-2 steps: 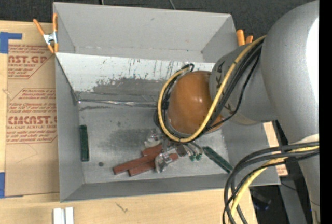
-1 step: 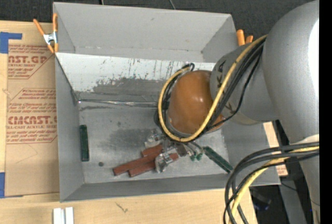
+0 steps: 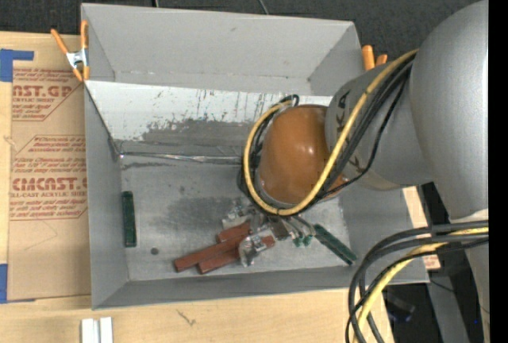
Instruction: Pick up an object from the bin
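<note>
Shows the end effector low over the near right part of the floor of the grey bin, under the orange wrist cover and its loop of yellow cables. Cannot tell whether set wide, narrow or closed on anything, since the metal parts blend with what lies beneath.

Sits directly above the right end of a small heap of reddish-brown flat bars lying slantwise near the front wall; cannot tell whether touching them or just over them.

Has a dark green stick just to the right, slanting toward the near right corner.

Leaves a second dark green bar well apart at the left wall, lying along it.

Shows a small dark speck between that bar and the heap.
</note>
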{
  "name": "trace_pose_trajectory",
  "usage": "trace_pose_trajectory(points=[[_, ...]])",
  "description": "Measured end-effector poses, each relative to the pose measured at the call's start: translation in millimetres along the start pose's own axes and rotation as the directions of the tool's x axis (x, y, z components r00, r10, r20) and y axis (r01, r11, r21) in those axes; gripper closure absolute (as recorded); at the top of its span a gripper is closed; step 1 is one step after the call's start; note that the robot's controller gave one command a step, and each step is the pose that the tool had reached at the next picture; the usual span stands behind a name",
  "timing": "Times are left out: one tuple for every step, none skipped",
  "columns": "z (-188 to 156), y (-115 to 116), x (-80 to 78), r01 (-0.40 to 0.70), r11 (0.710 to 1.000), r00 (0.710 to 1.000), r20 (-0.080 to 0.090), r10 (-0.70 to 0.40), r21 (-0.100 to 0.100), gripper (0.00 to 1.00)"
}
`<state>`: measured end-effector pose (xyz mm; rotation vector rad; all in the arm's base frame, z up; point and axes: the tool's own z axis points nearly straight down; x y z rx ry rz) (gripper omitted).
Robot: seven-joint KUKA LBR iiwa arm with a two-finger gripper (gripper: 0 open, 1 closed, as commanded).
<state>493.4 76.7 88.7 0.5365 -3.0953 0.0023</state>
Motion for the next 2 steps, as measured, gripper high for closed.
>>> trace_pose_trajectory(points=[[-13.5, 0.5, -0.4, 0.001, 1.000, 1.000, -0.001, -0.001, -0.001, 1.00], [-24.1, 0.7, -0.4, 0.001, 1.000, 1.000, -0.001, -0.001, -0.002, 1.00]])
